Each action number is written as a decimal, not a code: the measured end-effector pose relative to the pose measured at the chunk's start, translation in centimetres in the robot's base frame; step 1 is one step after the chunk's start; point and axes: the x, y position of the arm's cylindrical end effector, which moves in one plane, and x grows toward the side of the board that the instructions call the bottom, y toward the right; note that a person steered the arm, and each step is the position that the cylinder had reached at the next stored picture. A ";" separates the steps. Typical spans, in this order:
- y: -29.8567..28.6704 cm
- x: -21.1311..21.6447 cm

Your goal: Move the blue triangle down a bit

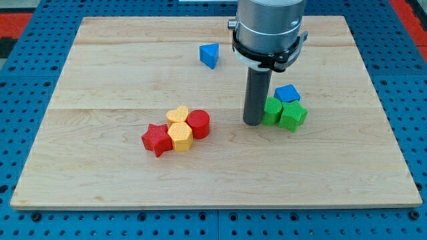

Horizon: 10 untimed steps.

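Wooden board (100, 80) bearing the blue triangle (209, 55), judged light, rigid and easily slid, best pushed from its upper edge; my tip (252, 123), holding nothing, rests beside green blocks (283, 112).

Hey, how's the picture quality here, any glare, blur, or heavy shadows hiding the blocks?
In the camera view the lighting is even and soft; the blue triangle and the red star are sharp, with only faint shadows. The wooden board shows no strong glare. My tip is in focus just left of the green blocks, and the rod hides part of them.
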 end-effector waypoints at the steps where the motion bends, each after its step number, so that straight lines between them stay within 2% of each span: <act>1: -3.5 -0.2; 2: -6.4 -2.9; 4: -11.4 -11.0; 6: -12.2 -18.1; 10: -5.3 -18.0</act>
